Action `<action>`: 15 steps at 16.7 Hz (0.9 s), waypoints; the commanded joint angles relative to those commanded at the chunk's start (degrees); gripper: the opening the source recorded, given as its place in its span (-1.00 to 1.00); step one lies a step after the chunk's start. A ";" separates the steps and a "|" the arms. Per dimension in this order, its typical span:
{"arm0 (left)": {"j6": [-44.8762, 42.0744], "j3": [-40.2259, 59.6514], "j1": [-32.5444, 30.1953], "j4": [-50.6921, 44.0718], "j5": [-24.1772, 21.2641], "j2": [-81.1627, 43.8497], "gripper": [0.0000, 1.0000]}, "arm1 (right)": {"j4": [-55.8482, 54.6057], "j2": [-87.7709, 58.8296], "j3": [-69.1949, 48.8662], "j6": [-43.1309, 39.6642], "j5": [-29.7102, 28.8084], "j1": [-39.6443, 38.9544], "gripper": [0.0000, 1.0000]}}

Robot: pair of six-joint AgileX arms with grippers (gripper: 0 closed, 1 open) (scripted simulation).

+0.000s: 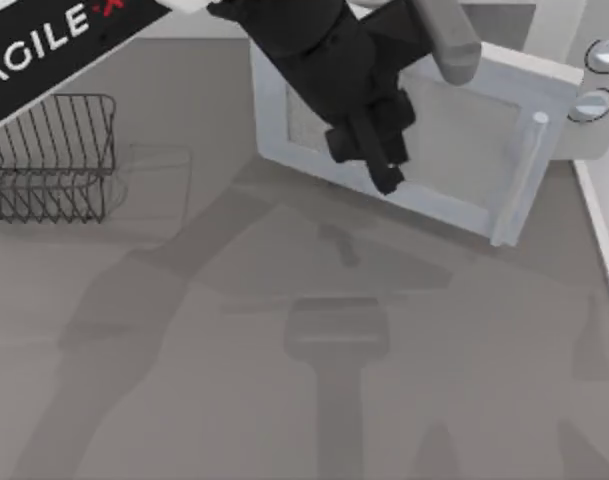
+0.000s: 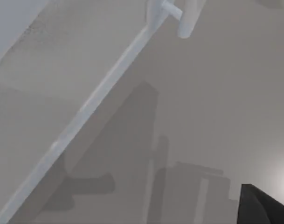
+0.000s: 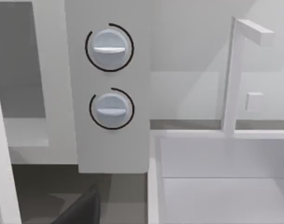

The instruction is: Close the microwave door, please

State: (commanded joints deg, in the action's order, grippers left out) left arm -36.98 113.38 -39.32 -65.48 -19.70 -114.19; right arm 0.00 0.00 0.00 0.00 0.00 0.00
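The bare grey worktop point(image 1: 284, 400) carries only shadows in front of the microwave door point(image 1: 454, 150). That door, a flat white panel with a speckled grey window, hangs partly open, swung out at a slant from the microwave point(image 1: 599, 150), whose white body stands behind it at the back of the worktop. The door's pale bar handle point(image 1: 524, 175) runs along its free right edge, and its opposite edge is hinged to the microwave.

The left tool point(image 1: 379, 160), black, sits over the door's window, on the side of the handle towards the hinged edge, with the dark arm reaching in from the far left above it. Whether it touches the panel cannot be told, nor whether its fingers are spread or pressed together. In the left wrist view the door's rim point(image 2: 86, 107) crosses on a slant, the handle end point(image 2: 186, 21) beyond it, and a black tip shows at one corner.

Beyond the door, on the microwave's side panel, are two round grey-blue knobs point(image 3: 109, 49), one above the other, with the door's handle bar point(image 3: 230, 79) beside them in the right wrist view. A dark piece of the right tool point(image 3: 83, 210) shows at that picture's edge; its fingers cannot be judged.

The dark wire basket stands well apart from the microwave, at the far left of the worktop.
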 joint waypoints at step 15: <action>1.53 2.69 -3.28 -3.14 -0.53 -4.29 -1.00 | 0.00 0.00 0.00 0.00 0.00 0.00 1.00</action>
State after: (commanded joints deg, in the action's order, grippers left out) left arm -35.45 116.06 -42.60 -68.62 -20.23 -118.48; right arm 0.00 0.00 0.00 0.00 0.00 0.00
